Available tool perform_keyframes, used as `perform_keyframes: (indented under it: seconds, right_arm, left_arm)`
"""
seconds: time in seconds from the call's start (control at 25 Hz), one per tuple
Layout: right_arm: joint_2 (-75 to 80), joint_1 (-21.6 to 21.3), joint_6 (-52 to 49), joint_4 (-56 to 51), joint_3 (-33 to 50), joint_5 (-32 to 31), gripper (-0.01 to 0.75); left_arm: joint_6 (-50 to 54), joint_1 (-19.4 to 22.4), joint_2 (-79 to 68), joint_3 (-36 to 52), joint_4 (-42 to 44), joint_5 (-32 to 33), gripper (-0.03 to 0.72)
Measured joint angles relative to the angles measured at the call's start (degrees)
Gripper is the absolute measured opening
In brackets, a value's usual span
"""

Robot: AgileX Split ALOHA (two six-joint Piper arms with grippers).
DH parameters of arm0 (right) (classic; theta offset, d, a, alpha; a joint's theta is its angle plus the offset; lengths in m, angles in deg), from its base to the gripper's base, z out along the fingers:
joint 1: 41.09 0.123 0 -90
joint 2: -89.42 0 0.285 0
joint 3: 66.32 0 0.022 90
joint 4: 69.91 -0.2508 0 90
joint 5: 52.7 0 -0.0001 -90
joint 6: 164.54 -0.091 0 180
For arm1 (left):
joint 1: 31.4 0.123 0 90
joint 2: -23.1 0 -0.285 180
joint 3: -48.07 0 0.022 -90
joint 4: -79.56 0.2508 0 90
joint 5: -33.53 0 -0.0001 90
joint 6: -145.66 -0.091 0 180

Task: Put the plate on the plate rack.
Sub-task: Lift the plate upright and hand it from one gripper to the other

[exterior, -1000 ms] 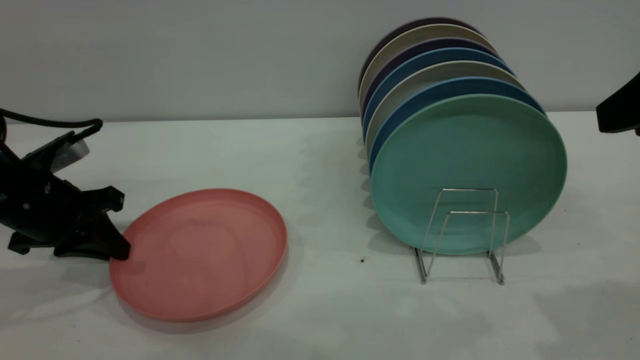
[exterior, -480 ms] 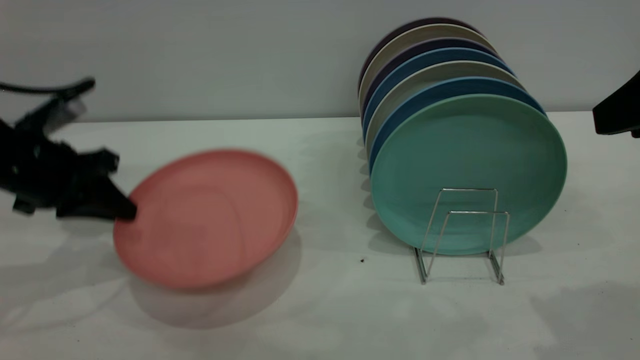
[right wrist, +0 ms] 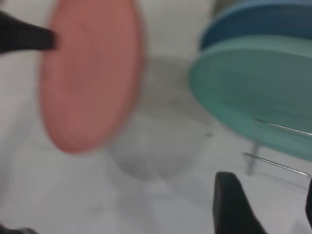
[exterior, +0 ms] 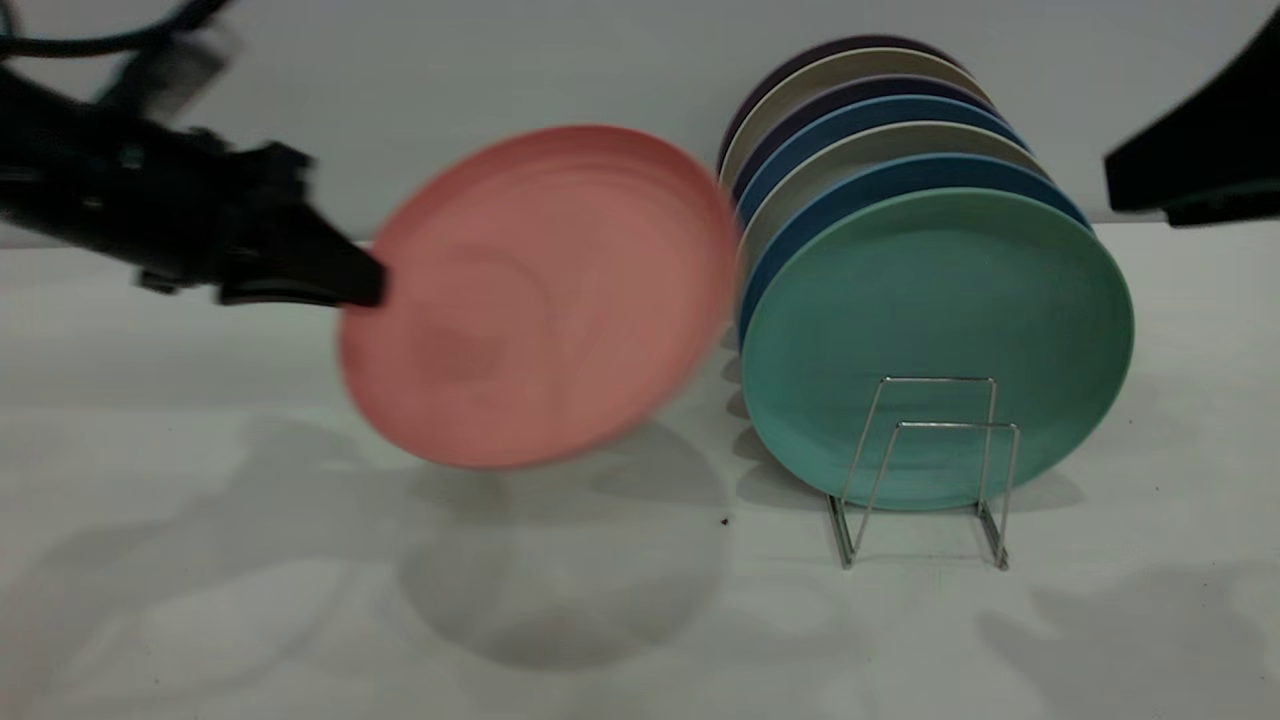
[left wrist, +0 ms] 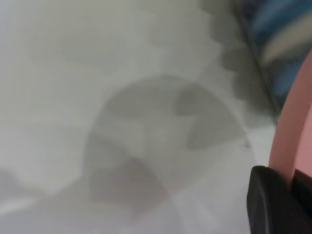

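One end effector, the left end effector (exterior: 365, 285), is pinched tight on the rim of the pink plate (exterior: 540, 295). It holds the plate tilted up in the air above the table (exterior: 200, 560), just beside the plate rack (exterior: 925, 470) with its green plate (exterior: 940, 320). Right end effector (right wrist: 263, 204) fingers are spread apart.

A teal-green plate (exterior: 937, 345) stands on edge at the front of a row of upright plates near the white table's (exterior: 200, 600) far right edge. Behind it stand blue plates (exterior: 880, 180), beige and dark ones.
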Motion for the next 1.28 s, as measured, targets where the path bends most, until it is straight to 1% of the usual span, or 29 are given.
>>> perform_keyframes:
  seconds: [0.08,0.2,0.32,0.56,0.8,1.16,1.28]
  right_arm:
    - [0.0,0.0,1.32,-1.8,0.0,-1.73,0.384]
    - [0.0,0.0,2.26,-2.74,0.0,-3.05,0.384]
    - [0.7,0.0,2.33,-3.1,-0.04,-3.69,0.384]
    - [5.65,0.0,3.6,-4.62,-0.04,-6.37,0.384]
    - [9.08,0.0,6.38,-8.6,-0.11,-9.43,0.384]
    - [10.35,0.0,6.97,-9.5,-0.11,-9.83,0.384]
    - [10.35,0.0,6.97,-9.5,-0.11,-9.96,0.384]
  left_arm:
    - [-0.46,-3.4,0.0,0.0,-1.45,-0.74,0.016]
    - [-2.15,-7.31,0.42,0.05,-3.91,-1.26,0.016]
    - [-2.99,-9.72,1.52,0.05,-5.96,-1.55,0.016]
    - [-3.26,-10.37,3.74,0.05,-6.68,-1.62,0.016]
    - [-4.12,-10.96,4.05,0.05,-7.62,-0.96,0.016]
    - [-4.34,-15.63,4.05,0.05,-7.82,-4.69,0.016]
    - [-4.38,-16.38,4.05,0.1,-8.02,-4.78,0.016]
